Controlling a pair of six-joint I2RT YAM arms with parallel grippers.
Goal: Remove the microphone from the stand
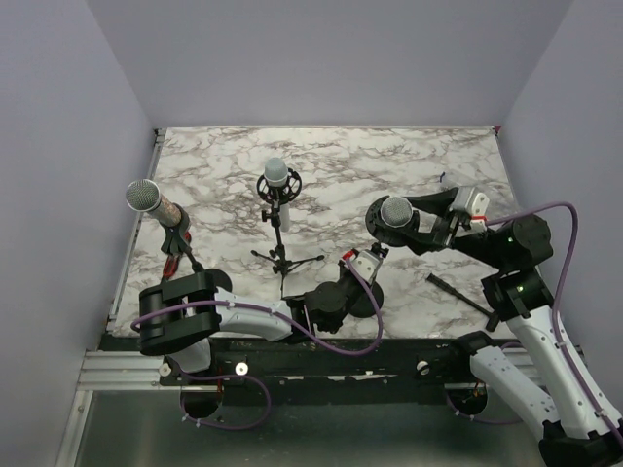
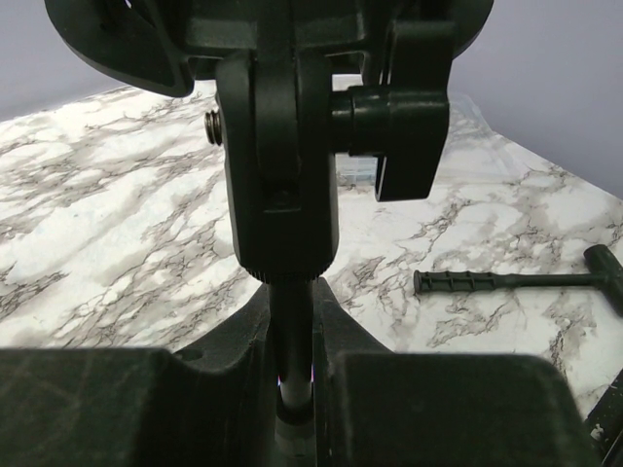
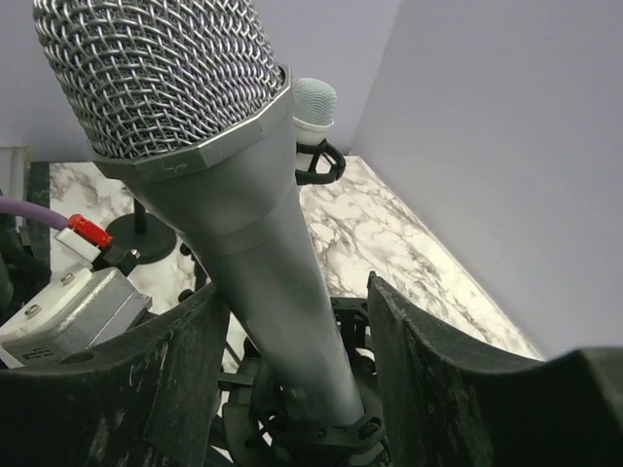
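**Skewed pull could drag the stand**

Your right gripper (image 3: 292, 311) straddles the mic (image 3: 243, 263) just above the clip (image 3: 311, 428). One finger seems against the barrel and a gap shows at the other, so it is not clamped. The mic sits tilted in the clip. Your left gripper (image 2: 292, 389) is clenched on the stand (image 2: 282, 195) pole. Pull off the barrel's line and the clip may bind and tip the stand. A loose hold on the smooth taper could slip.
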